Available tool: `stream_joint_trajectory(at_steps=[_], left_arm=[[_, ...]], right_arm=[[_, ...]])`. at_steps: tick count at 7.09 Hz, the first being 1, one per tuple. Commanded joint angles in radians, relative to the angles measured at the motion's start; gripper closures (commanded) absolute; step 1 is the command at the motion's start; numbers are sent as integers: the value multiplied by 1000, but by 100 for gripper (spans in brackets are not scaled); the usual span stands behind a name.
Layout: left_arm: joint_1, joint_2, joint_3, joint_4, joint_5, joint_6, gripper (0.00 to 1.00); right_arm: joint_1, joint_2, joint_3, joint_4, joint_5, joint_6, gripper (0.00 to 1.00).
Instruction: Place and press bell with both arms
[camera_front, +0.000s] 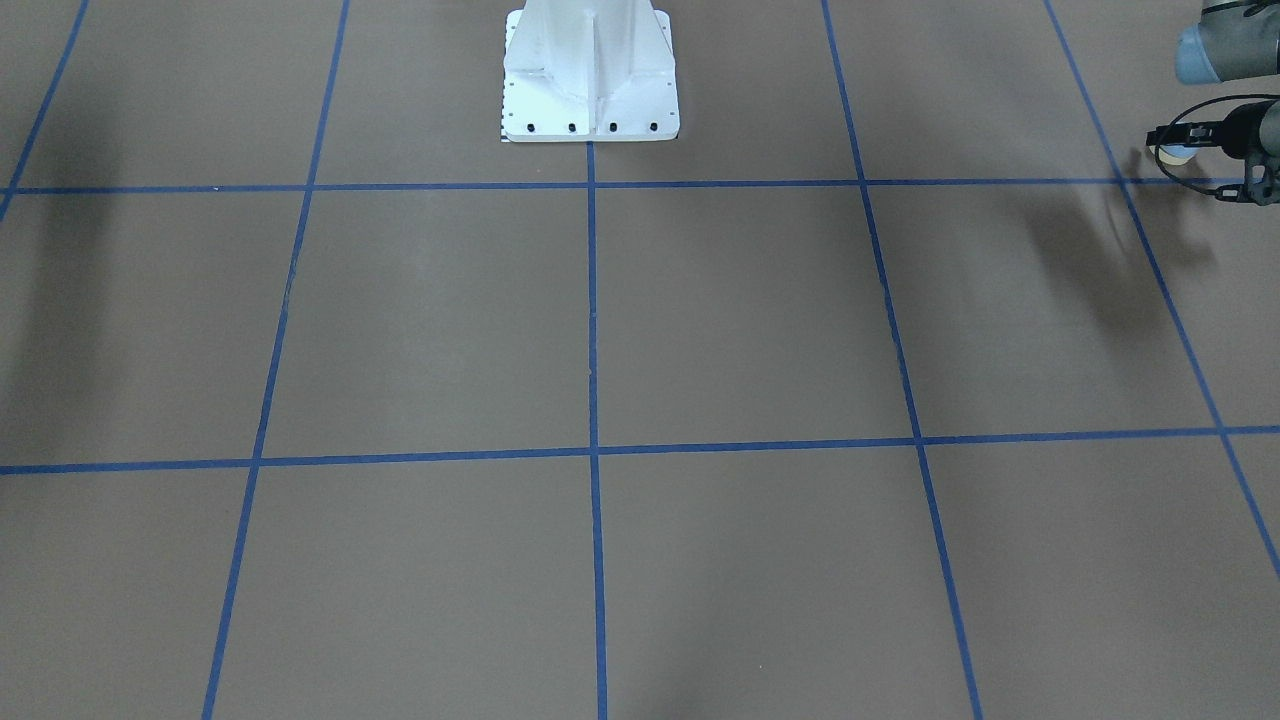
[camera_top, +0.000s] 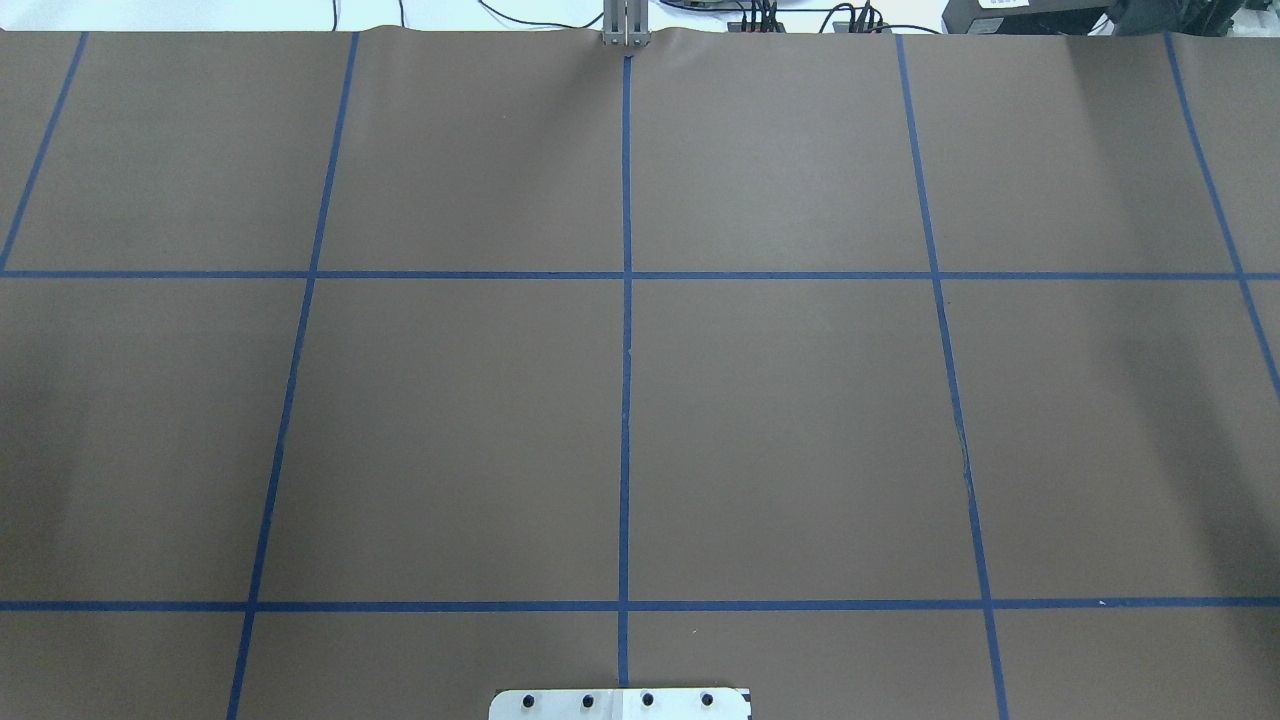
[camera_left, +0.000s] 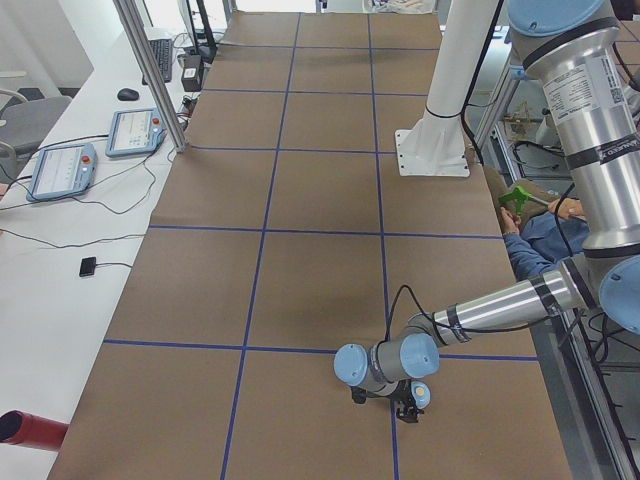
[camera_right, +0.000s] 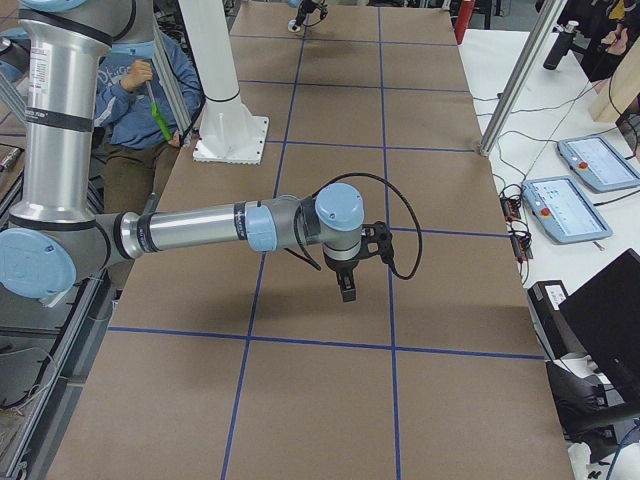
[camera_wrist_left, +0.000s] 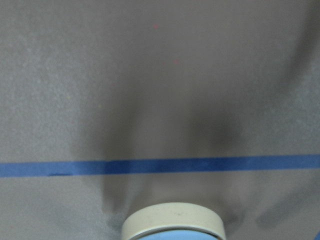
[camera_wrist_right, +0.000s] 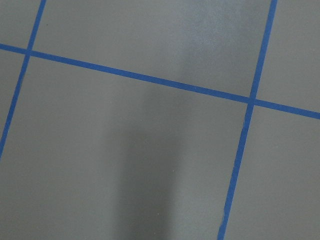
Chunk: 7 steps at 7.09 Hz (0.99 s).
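Middle of the worktop (camera_top: 780, 420) is wide open, obstacles being the white pedestal (camera_front: 590, 90) at the robot-side edge, a metal post (camera_top: 625, 30) at the far edge, the left arm (camera_left: 500, 305) low by the bell (camera_left: 421, 392) at the left end and the right arm (camera_right: 200, 230) hanging near the right end.

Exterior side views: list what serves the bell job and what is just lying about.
For the job: bell, left arm, right arm.
Lying about: two pendants, mouse, red cylinder.
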Motion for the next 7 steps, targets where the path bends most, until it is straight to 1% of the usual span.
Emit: stream_joint_trajectory(at_steps=[1, 3, 7], left_arm=[[3, 13, 0, -15, 0, 0, 7], [4, 13, 2, -16, 2, -6, 10], [12, 11, 5, -30, 5, -11, 10]], right_arm=[[0, 0, 1, -1, 1, 1, 0], [0, 0, 1, -1, 1, 1, 0], [0, -2, 2, -1, 1, 1, 0]])
